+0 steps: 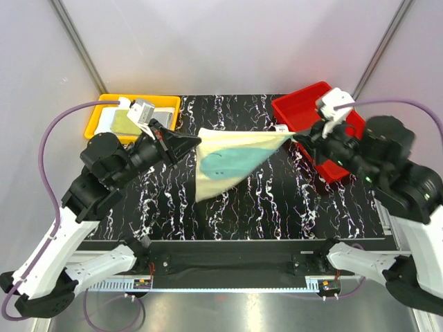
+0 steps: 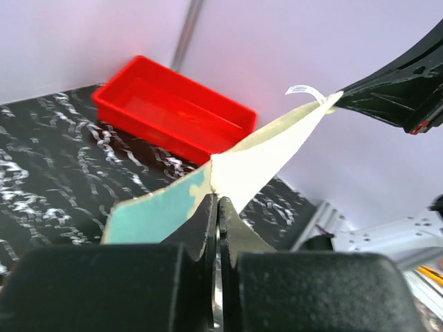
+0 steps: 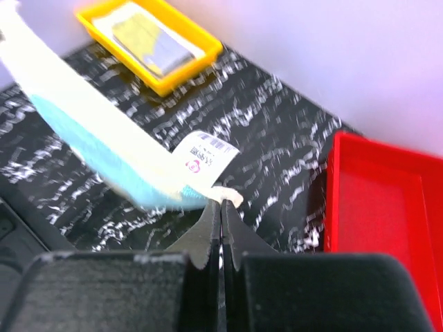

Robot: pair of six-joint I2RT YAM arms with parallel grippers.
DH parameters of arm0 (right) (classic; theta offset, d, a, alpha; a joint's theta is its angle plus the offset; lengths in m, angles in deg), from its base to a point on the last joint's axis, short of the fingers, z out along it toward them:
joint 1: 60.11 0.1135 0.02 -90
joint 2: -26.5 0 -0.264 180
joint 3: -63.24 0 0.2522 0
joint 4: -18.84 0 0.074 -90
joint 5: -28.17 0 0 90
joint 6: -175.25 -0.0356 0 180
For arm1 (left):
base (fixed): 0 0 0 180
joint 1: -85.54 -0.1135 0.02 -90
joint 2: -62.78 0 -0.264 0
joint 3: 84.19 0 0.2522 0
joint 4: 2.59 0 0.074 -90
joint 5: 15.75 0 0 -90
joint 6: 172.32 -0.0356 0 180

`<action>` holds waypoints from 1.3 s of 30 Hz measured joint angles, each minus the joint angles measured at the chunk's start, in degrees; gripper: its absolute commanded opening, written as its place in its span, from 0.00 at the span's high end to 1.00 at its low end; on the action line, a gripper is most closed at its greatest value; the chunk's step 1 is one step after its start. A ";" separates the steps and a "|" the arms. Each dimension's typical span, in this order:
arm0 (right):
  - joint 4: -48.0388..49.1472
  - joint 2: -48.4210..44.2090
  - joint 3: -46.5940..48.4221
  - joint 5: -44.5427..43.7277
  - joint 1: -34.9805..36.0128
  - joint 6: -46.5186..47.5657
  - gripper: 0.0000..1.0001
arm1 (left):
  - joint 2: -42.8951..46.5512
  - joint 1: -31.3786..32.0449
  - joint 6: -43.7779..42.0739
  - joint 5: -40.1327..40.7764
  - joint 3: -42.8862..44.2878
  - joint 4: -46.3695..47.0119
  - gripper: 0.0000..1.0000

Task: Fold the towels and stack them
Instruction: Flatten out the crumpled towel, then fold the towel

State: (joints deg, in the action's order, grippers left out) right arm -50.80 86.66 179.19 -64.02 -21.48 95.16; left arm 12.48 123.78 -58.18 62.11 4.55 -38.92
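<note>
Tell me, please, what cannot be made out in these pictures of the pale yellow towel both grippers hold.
- Top view: folded towels in the yellow plastic tray, partly hidden by the left wrist camera.
- Top view: red plastic tray, partly covered by the right arm.
- Right wrist view: print on the pale yellow towel's white label, blurred.

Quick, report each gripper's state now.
Left gripper: shut on one corner of the yellow towel.
Right gripper: shut on another corner, by its label.

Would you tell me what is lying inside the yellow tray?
Folded towels lie stacked in the yellow tray; the top shows olive-yellow and grey. What lies beneath it is covered.
</note>
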 measured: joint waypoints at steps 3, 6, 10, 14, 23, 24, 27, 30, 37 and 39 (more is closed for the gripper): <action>1.57 -2.54 -0.24 2.51 -0.02 0.61 1.00 | -0.48 2.45 0.94 1.11 1.07 -0.48 1.00; 3.54 -3.26 -0.31 2.89 -0.02 1.51 1.00 | -2.23 3.61 0.96 3.34 3.58 -2.01 1.00; 8.13 -2.56 -4.55 1.11 -0.02 4.94 1.00 | -5.22 3.82 -0.11 10.03 6.10 -3.72 1.00; 14.67 1.49 -11.69 -3.17 -0.50 10.86 1.00 | -9.01 2.29 -1.84 17.22 6.12 -5.22 1.00; 31.89 27.93 -14.43 2.80 -12.28 18.58 1.00 | -30.93 -13.49 -1.90 15.58 6.38 1.14 1.00; 33.07 30.91 -13.97 3.67 -13.05 19.21 1.00 | -34.21 -14.49 -2.12 14.75 6.75 2.47 1.00; 35.06 40.04 -10.23 5.14 -15.19 21.03 1.00 | -45.09 -16.65 -3.34 12.09 11.45 4.44 1.00; 36.06 48.52 -3.85 6.03 -17.03 22.25 1.00 | -56.15 -18.14 -4.28 10.12 19.98 6.75 1.00; 38.40 54.31 -1.16 6.43 -18.67 24.20 1.00 | -68.70 -21.22 -4.44 4.50 28.55 11.06 1.00; 39.21 54.42 -1.60 6.64 -18.64 24.37 1.00 | -69.48 -21.86 -4.63 3.50 28.41 11.13 1.00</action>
State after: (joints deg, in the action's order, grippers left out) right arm -11.59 141.08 177.59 -57.38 -40.12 119.53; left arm -57.00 101.92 -62.82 65.61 32.96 -27.79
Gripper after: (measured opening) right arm 0.011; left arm 0.012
